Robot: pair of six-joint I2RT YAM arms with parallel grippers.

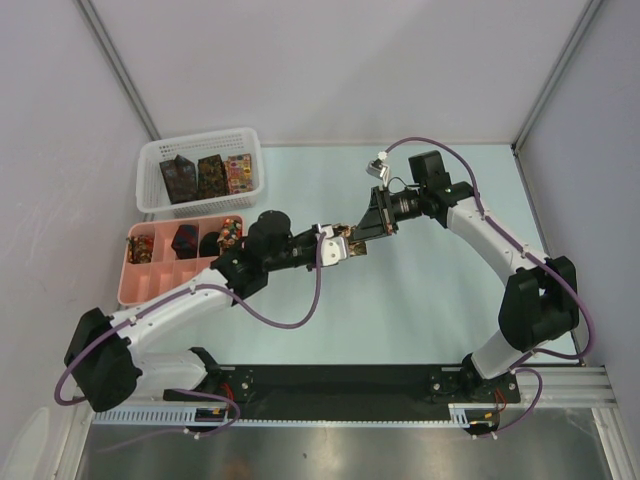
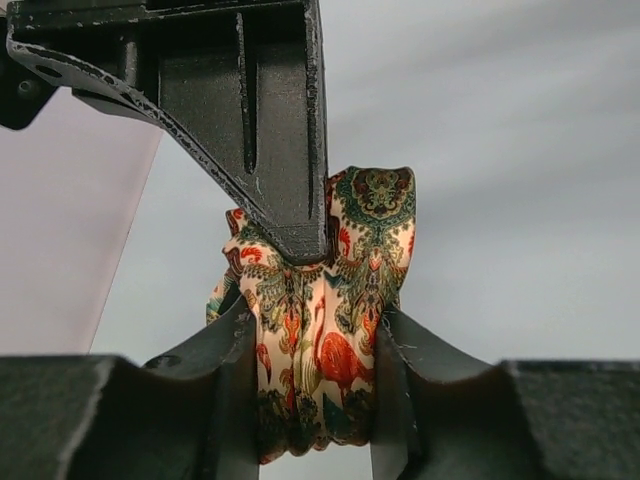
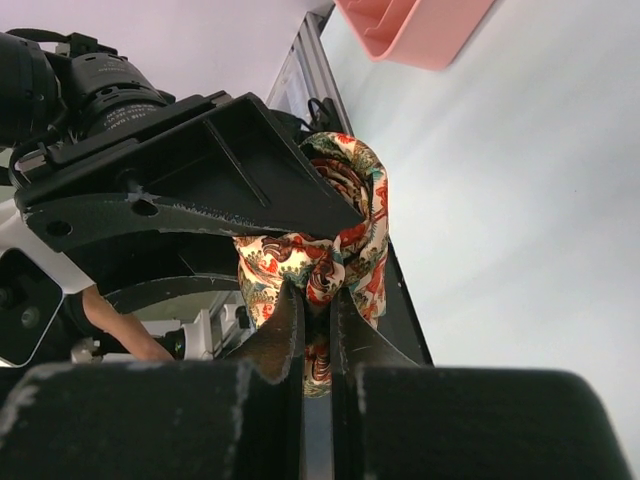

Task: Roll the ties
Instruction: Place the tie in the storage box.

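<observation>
**Half-rolled tie held in mid-air by both pincers**
The tie (image 2: 370, 220) is bunched between the fingers of the left gripper (image 2: 315, 320), which is clamped on its sides. One fold is pinched in the almost-closed right gripper (image 3: 318, 300). If either grip is slackened early, the loose coils could be sprung open or dropped.

soft printed cloth on tie (image 2: 370, 230), fine weave, faint silky sheen, creased and bunched. matt black plastic on left gripper (image 2: 315, 340), grainy, edges rough and scuffed pale. same matt black plastic on right gripper (image 3: 318, 305), worn pale along ribs. smooth pink plastic tray (image 1: 135, 285), slight gloss. white plastic mesh basket (image 1: 150, 190). glossy white plastic shells on arms (image 1: 180, 300). smooth purple sheathed cable (image 1: 290, 320). pale table top (image 1: 420, 290), smooth, matt. grey brushed metal sheet (image 1: 350, 450) at near edge, dull sheen.
</observation>
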